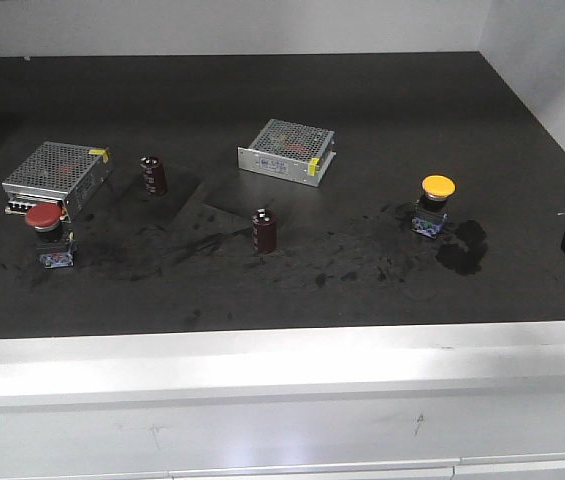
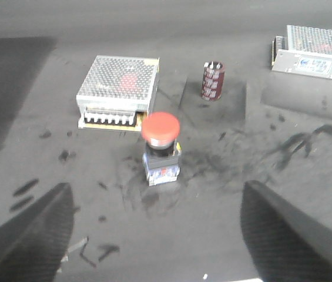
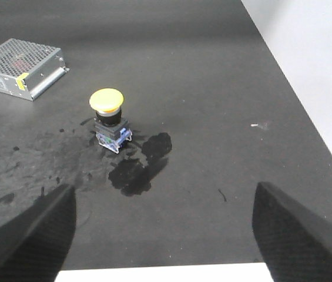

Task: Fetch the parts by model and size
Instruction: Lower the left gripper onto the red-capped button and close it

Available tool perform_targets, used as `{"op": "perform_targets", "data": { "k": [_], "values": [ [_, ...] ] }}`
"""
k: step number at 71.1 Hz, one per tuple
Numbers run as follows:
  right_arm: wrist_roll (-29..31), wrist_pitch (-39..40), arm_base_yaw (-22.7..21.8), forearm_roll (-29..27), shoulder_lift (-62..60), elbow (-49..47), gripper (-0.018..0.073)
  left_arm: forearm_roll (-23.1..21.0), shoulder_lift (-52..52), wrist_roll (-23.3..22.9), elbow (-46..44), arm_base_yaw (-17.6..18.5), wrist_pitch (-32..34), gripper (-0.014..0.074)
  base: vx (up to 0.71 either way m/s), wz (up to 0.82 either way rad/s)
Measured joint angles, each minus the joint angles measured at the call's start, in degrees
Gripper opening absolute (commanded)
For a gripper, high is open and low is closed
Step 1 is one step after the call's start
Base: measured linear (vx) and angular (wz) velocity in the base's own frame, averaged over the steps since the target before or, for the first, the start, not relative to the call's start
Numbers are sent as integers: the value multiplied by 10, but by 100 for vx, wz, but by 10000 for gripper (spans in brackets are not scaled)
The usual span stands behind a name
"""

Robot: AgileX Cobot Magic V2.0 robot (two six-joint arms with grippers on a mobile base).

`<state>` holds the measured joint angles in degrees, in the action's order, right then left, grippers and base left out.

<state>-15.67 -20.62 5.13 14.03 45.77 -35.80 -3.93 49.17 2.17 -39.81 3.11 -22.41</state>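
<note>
Fingers (image 2: 36, 235) of the left gripper (image 2: 157, 191) fill the lower corners of the left wrist view. They stand wide apart and grasp nothing. The red-capped switch (image 2: 161, 147) stands upright on the black table (image 2: 13, 117), just ahead of the gap between the fingers and clear of both. Its bluish-white base faces the camera. Directly behind it lies a perforated metal box (image 2: 118, 88), with a maroon cylinder (image 2: 213, 81) upright to the box's right.

The right gripper (image 3: 164, 188) is likewise spread wide and carries nothing. The yellow-capped switch (image 3: 110, 120) stands upright ahead of it, well apart from both fingers (slightly toward the left one). A dark stain (image 3: 136, 170) marks the table just beside its base.

Front view layout:
- A pale grey ledge (image 1: 282, 360) runs along the near edge of the table.
- The red-capped switch is near the left end, touching or almost touching the corner of the left box; which of the two cannot be told.
- The yellow-capped switch is toward the right.
- A second metal box (image 1: 285, 150) lies at centre rear.
- A second cylinder (image 1: 264, 230) stands at centre, between the two switches
</note>
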Motion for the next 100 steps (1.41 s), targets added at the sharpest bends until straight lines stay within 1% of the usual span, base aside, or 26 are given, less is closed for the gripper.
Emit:
{"op": "perform_targets", "data": {
  "k": [11, 20, 33, 46, 57, 75, 84, 100],
  "values": [
    [0, 1, 0, 0, 0, 0, 592, 0, 87, 0, -124, 0, -112, 577, 0, 0],
    [0, 1, 0, 0, 0, 0, 592, 0, 173, 0, -226, 0, -186, 577, 0, 0],
    [0, 1, 0, 0, 0, 0, 592, 0, 291, 0, -360, 0, -265, 577, 0, 0],
    [0, 1, 1, 1, 0, 0, 592, 0, 386, 0, -451, 0, -339, 577, 0, 0],
    [0, 1, 1, 1, 0, 0, 592, 1, 449, -3, -494, 0, -379, 577, 0, 0],
    [0, 0, 1, 2, 0, 0, 592, 23, 512, -28, -521, 0, -401, 577, 0, 0],
    [0, 0, 1, 2, 0, 0, 592, 22, 533, -33, -521, 0, -405, 577, 0, 0],
    [0, 0, 1, 2, 0, 0, 592, 3, 560, -33, -521, 0, -406, 577, 0, 0]
  ]
}}
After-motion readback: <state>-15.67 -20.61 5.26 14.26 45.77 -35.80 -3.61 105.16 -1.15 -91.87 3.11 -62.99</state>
